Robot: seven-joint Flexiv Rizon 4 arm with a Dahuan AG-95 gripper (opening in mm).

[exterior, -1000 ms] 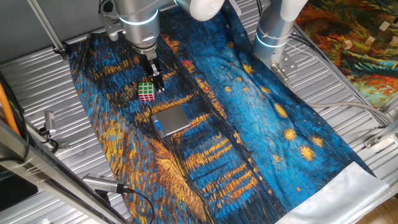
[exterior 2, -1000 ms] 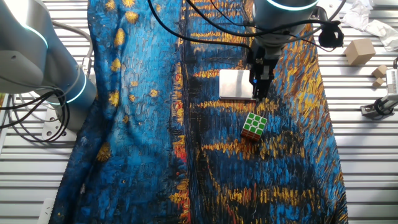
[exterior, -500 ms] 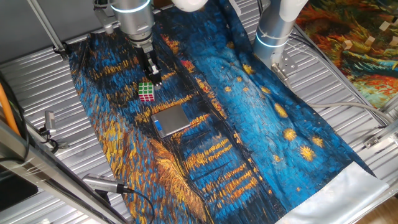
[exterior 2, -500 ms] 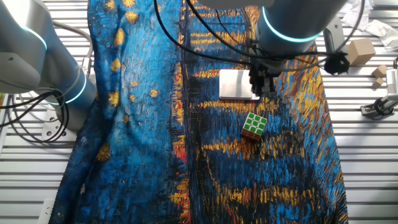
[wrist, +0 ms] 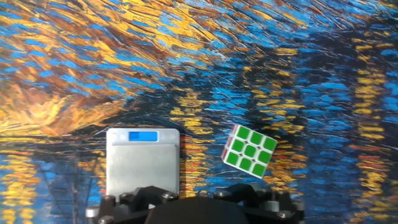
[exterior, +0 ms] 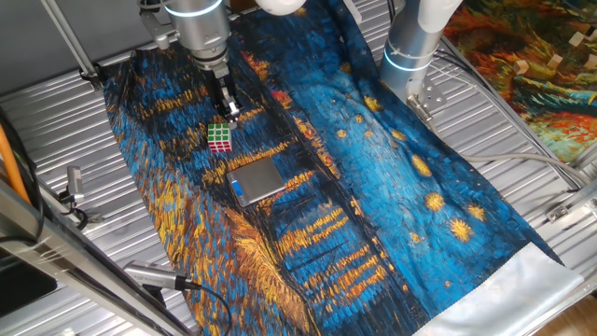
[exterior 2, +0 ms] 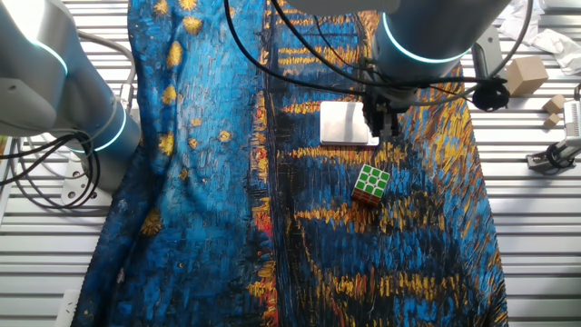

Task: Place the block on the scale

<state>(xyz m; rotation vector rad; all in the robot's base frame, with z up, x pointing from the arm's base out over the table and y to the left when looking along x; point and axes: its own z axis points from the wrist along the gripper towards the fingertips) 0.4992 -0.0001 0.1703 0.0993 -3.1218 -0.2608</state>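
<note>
The block is a small cube with a green top and lies on the painted cloth. It also shows in the other fixed view and in the hand view. The scale is a flat silver plate with a blue display and lies beside the block; it also shows in the other fixed view and the hand view. The gripper hangs above the cloth next to the block, apart from it, and holds nothing. Its fingers merge into one dark shape, so no gap shows. The hand view shows only its body.
A second arm's base stands at the cloth's far edge. Small wooden blocks and crumpled paper lie off the cloth on the ribbed metal table. Cables run beside the cloth.
The arm has stayed almost in place over the last second. The block and the scale have not moved.
</note>
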